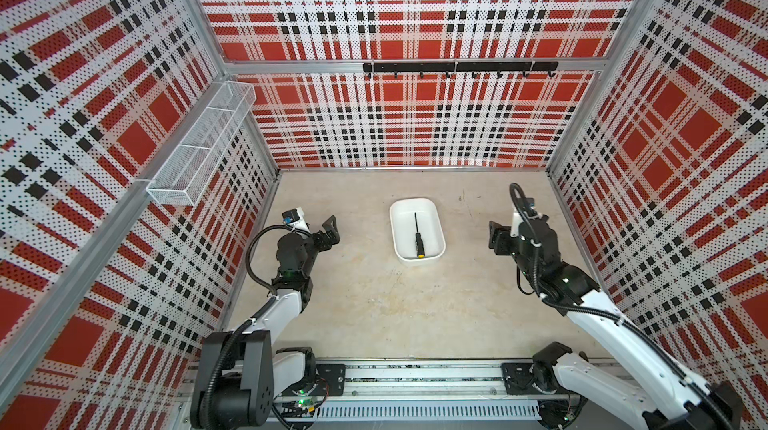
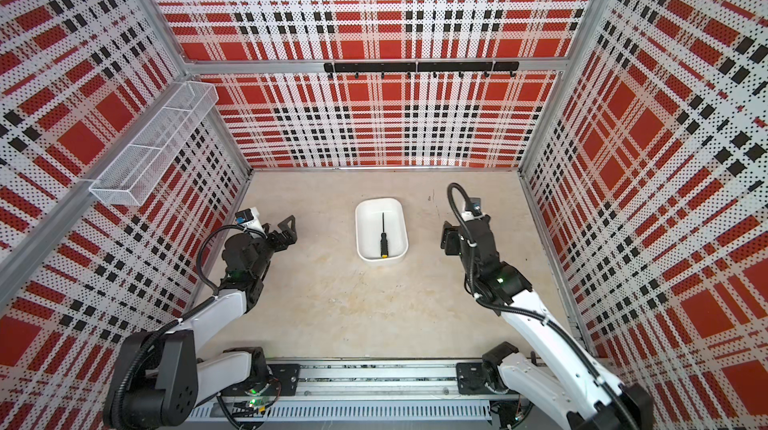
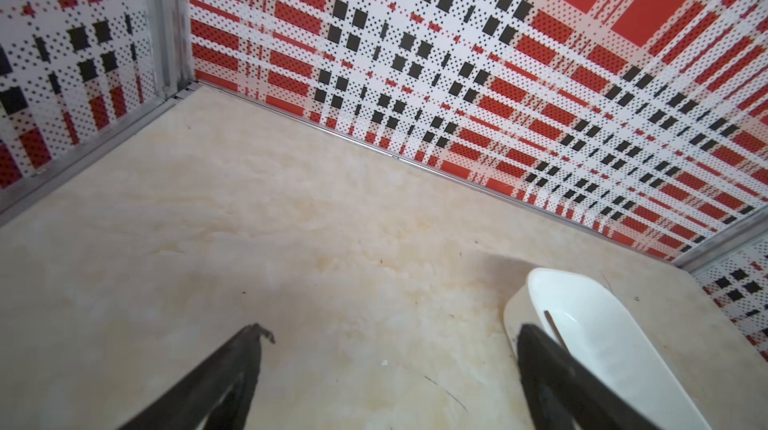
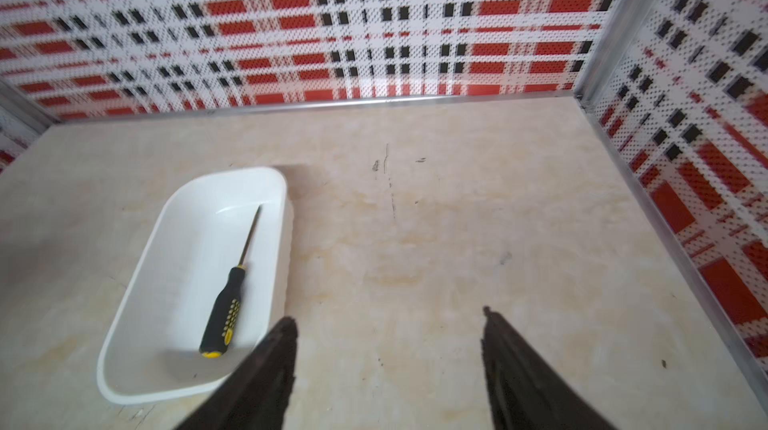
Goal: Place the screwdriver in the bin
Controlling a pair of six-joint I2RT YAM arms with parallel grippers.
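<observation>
Plaid pegboard (image 1: 104, 74) surrounds your beige table (image 1: 374, 303), and the screwdriver (image 1: 417, 236) lies flat inside the white bin (image 1: 431, 226), near the table's middle. Its long axis runs along the bin's length, tip toward the back wall (image 1: 415, 124), yellow cap at the near end (handle print too blurred to read). Your left gripper (image 3: 390, 328) and right gripper (image 4: 388, 315) both stand wide open and empty, on either side of the bin.

No legible text or labels
</observation>
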